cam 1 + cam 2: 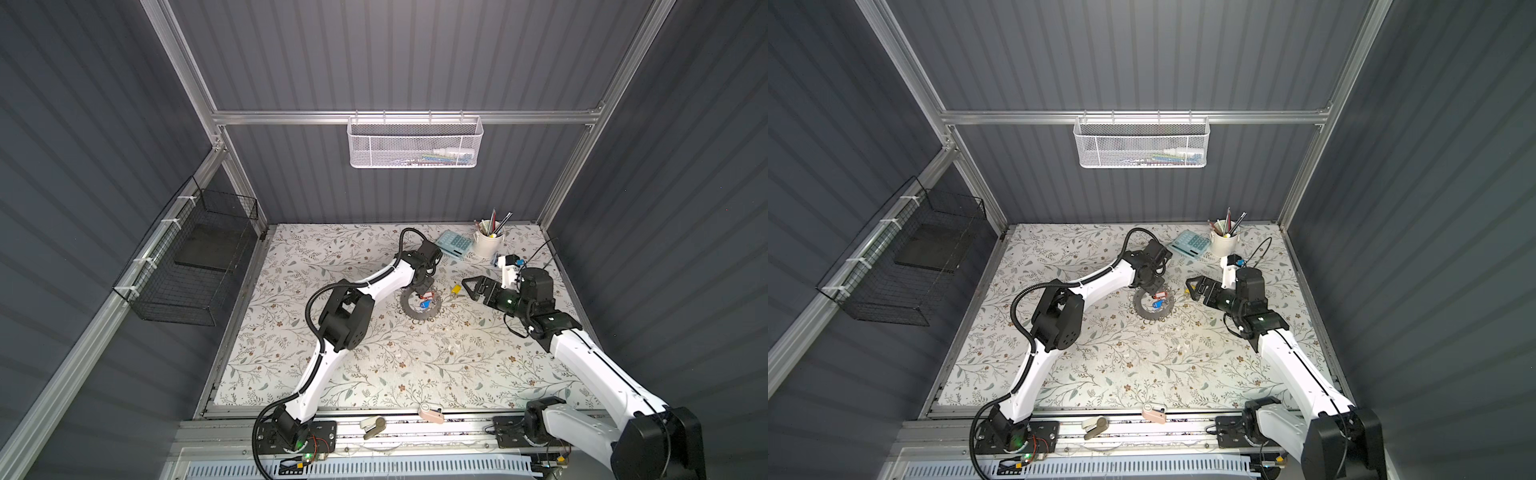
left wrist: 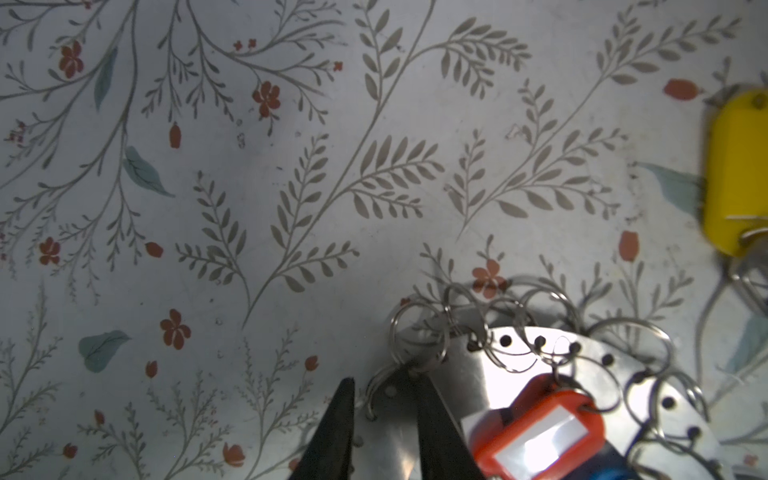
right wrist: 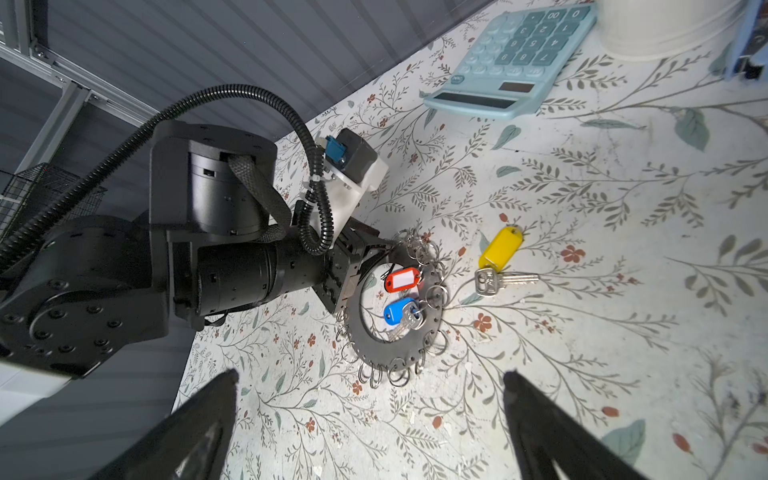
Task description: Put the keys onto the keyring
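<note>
We judge the left claw (image 2: pixel 384 386) straddles the keyring (image 3: pixel 399 351) rim to steady it on the tabletop (image 3: pixel 582 353); whether it grips, we cannot tell. The red key (image 3: pixel 402 280) and blue key (image 3: pixel 395 311) lie inside the ring. The yellow key (image 3: pixel 500 247) lies loose just beside it, near the right claw (image 1: pixel 469 287), spread wide, likely to fetch it.

Overhead light falling brightly on the desk (image 1: pixel 415 374), walls (image 1: pixel 374 62) sitting dimmer, soft shadows pooling under the arms (image 1: pixel 316 374), glare blowing out the keyring (image 2: pixel 511 374) in the left wrist view, yellow tag (image 2: pixel 737 174) blurring at its edge
</note>
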`<action>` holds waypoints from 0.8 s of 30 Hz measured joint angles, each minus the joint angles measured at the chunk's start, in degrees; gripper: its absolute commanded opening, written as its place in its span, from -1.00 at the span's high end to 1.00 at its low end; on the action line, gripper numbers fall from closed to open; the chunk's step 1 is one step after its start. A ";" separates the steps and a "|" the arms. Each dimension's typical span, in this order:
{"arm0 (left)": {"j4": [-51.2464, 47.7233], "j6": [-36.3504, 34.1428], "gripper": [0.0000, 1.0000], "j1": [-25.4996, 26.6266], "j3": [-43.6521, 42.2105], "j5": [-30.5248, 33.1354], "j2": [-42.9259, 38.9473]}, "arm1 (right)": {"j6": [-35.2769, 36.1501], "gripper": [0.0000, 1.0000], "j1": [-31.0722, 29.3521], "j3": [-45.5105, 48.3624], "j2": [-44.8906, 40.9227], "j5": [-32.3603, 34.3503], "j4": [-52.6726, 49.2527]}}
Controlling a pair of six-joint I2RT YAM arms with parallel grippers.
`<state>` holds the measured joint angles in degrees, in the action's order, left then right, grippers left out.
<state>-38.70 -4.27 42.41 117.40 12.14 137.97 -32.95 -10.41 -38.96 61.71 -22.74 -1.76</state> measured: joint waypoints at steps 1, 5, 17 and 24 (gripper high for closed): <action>-0.02 0.00 0.51 0.00 0.15 0.26 0.13 | 0.00 -0.98 0.00 0.00 0.15 -0.02 0.00; 0.15 0.26 0.55 0.00 0.85 0.96 0.55 | 0.00 -0.98 0.04 0.00 0.72 -0.22 0.00; 4.17 0.74 0.32 0.00 -1.20 -3.04 0.07 | 0.00 -0.98 0.04 0.00 1.03 -0.46 0.02; 5.62 0.20 0.30 -0.02 -3.10 -4.85 -1.01 | -0.02 -0.98 0.04 0.00 1.51 -1.31 0.04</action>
<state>-33.08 -4.08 42.39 114.30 7.29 136.97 -32.97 -10.37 -38.96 63.22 -24.05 -1.72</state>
